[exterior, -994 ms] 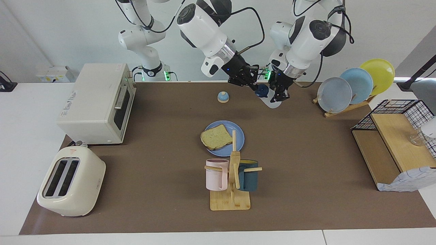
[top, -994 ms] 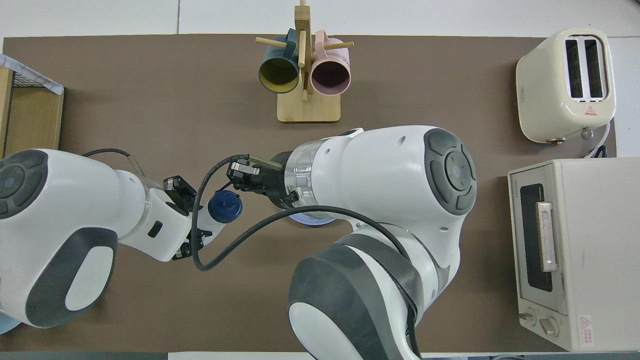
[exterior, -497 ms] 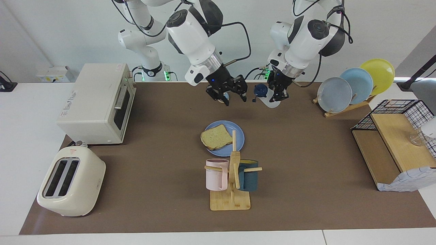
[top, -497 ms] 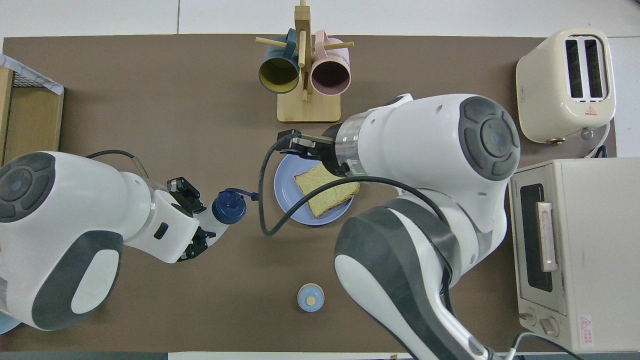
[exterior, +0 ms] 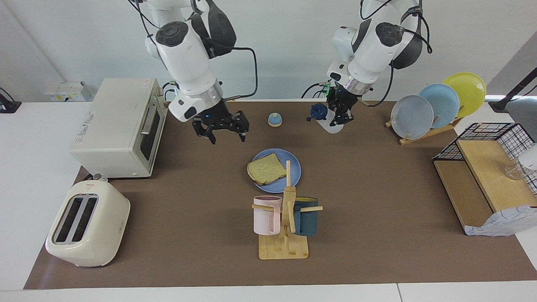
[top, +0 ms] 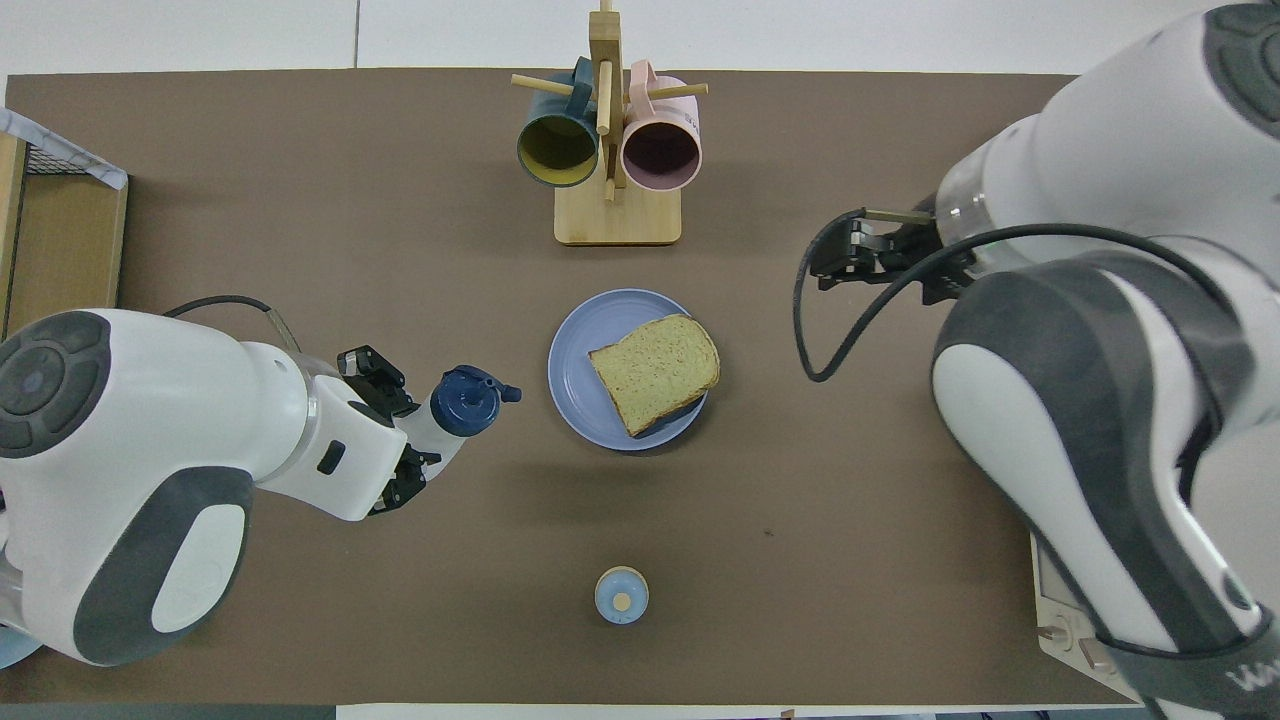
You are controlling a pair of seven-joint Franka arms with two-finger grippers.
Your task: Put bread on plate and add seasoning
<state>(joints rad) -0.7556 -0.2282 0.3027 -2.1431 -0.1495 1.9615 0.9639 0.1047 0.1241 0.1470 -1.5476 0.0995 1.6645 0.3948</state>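
Left gripper (exterior: 340,118) was clamped on the body of the seasoning bottle (exterior: 331,121), held up in the air and tilted, its navy cap (top: 467,400) pointing toward the plate. In the overhead view the cap's small flip lid stuck out sideways toward the plate's rim. The bottle hung over bare mat toward the left arm's end of the table, beside the plate and not over it.

Right gripper (exterior: 221,133) hung in the air with its fingers spread apart and nothing between them. It was over bare mat between the toaster oven (exterior: 119,128) and the plate.

The plate (top: 575,370), medium blue, lay flat near the middle of the brown mat (exterior: 377,201). The bread (top: 655,368) rested on it, set toward the right arm's side of the plate, one corner reaching the rim.

The mug tree (exterior: 284,235) stood just beside the plate, farther from the robots, carrying a pink mug (exterior: 265,214) and a dark teal mug (exterior: 306,216). The small bell (exterior: 275,119) sat nearer to the robots than the plate. The plate rack (exterior: 436,107), with three upright plates, stood toward the left arm's end; the pop-up toaster (exterior: 86,224) stood at the right arm's end, farther from the robots than the toaster oven.
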